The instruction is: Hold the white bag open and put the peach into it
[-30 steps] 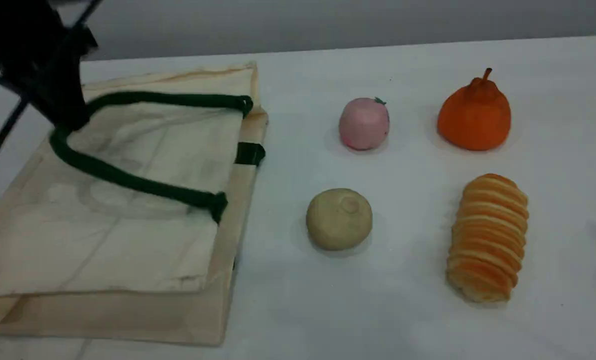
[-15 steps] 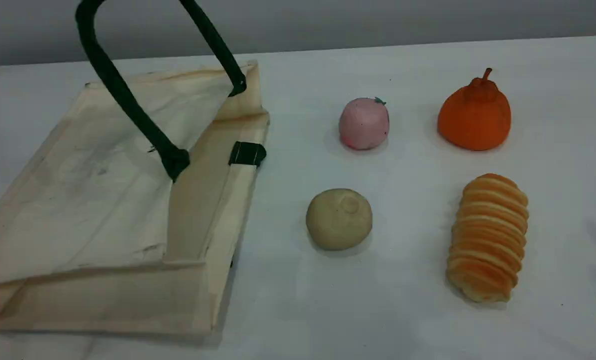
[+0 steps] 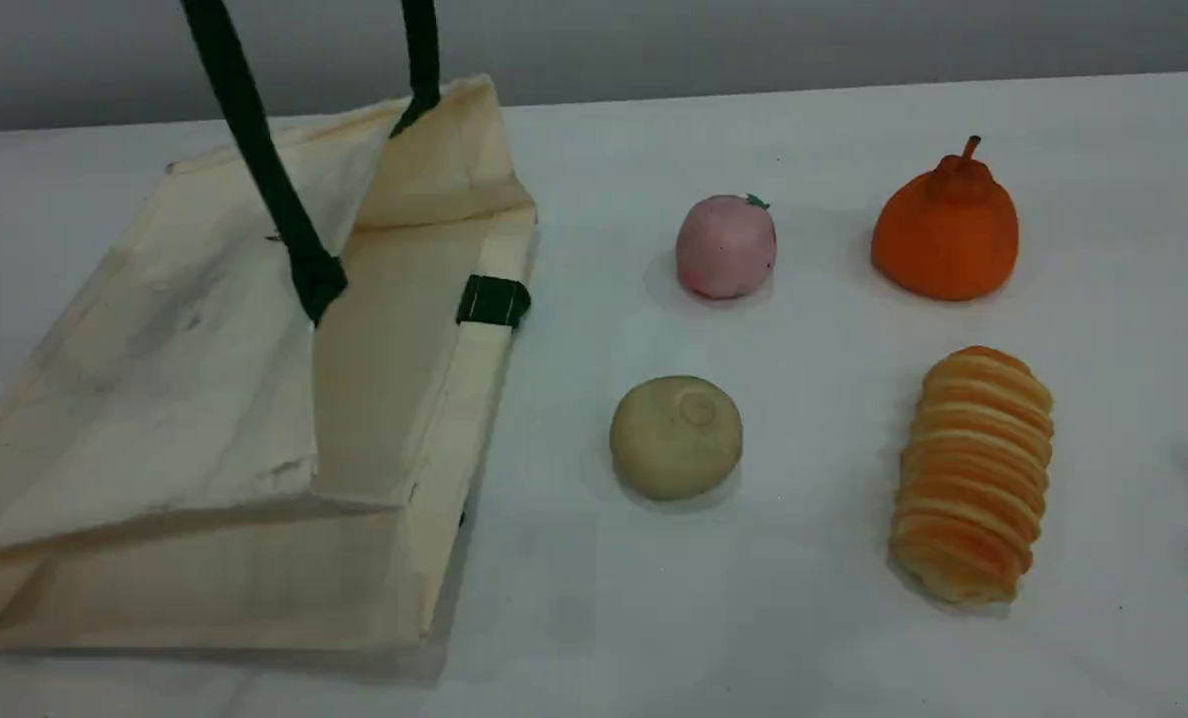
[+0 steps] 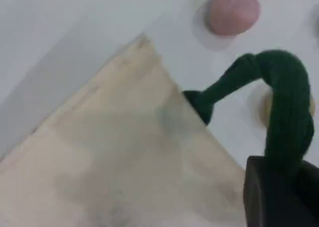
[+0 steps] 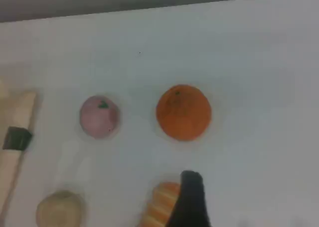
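Note:
The white bag (image 3: 185,349) lies at the table's left with its mouth facing right. Its upper layer is pulled up by one dark green handle (image 3: 254,140) that runs out of the scene view's top edge. In the left wrist view my left gripper (image 4: 279,187) is shut on that handle (image 4: 284,102), above the bag's cloth (image 4: 114,157). The peach (image 3: 725,246), pale pink with a tiny green leaf, sits on the table right of the bag's mouth, apart from it. My right gripper (image 5: 193,202) hangs open above the fruits, holding nothing, right of the peach (image 5: 99,116).
An orange pear-shaped fruit (image 3: 946,229) stands right of the peach. A beige round bun (image 3: 675,437) lies in front of the peach, and a ridged bread loaf (image 3: 973,474) lies at the right front. The table's far edge runs just behind the bag.
My left gripper rose out of the scene view with the green handle. The bag's upper layer lifted and its mouth opened wider. The fruits stayed put.

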You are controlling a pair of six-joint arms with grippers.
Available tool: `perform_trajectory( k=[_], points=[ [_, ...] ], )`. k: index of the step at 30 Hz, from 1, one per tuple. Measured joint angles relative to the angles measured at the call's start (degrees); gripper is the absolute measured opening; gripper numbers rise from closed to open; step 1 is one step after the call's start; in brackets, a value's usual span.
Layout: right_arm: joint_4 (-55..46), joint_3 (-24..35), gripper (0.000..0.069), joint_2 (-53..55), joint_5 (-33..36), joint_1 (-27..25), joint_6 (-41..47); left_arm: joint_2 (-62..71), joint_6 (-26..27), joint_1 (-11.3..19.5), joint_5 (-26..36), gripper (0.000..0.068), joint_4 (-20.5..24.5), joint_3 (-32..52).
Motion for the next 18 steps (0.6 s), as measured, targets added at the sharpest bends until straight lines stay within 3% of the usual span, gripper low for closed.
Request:
perform_trajectory(
  k=[9,18],
  points=[
    [-0.10,0.00,0.0548,0.50,0.00,0.00,-1.63,-3.59,7.06,-5.93,0.00,0.0094,0.43,0.00],
    [-0.18,0.00,0.0548,4.01,0.00,0.00,-2.82,-9.94,10.41,-5.90,0.00,0.0094,2.16,0.00]
  ],
)
